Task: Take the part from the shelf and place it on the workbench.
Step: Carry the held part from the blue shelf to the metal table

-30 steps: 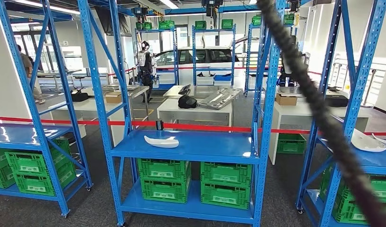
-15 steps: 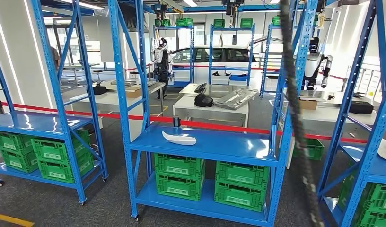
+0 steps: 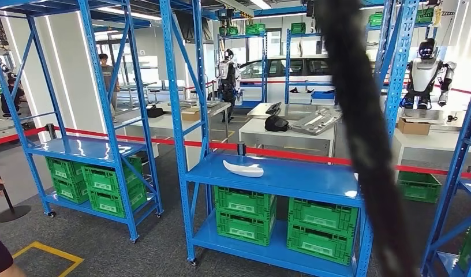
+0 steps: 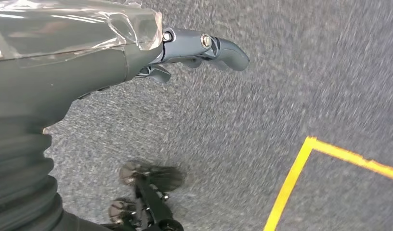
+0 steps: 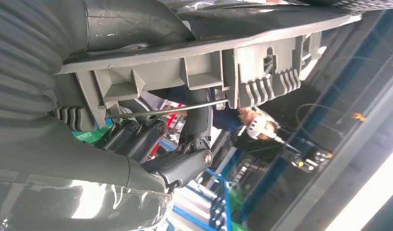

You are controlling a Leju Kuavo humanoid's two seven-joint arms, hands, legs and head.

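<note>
Right hand (image 5: 151, 144): grey, dark fingers curled under a grey moulded plastic part (image 5: 194, 67) with ribs and clip tabs on its underside, which it grips; the part lies flat against the hand, stretching well beyond the fingers.

Left hand (image 4: 185, 50): grey, holding nothing, fingers loosely spread, hanging over speckled grey carpet (image 4: 281, 72). Near it on the carpet, a yellow tape line (image 4: 291, 178) turning a corner.

Dark blurred strip (image 3: 360, 144): close to the head camera, running from top to bottom and hiding part of the shelving behind it; what it is cannot be told.

Blue steel shelf rack (image 3: 279, 176): straight ahead, well apart from both hands. On its middle board lies a white curved plastic piece (image 3: 243, 168); below it stand green slatted plastic crates (image 3: 245, 214).

Second blue rack (image 3: 86, 150): to the left side, also bearing green crates.

Red barrier tape (image 3: 291, 154): stretched behind the racks.

White workbenches (image 3: 288, 134): beyond the tape, carrying grey and black parts.

Silver car (image 3: 279, 69): farthest back, with two humanoid robots (image 3: 426, 72) and a standing person (image 3: 106, 72) in the hall.
</note>
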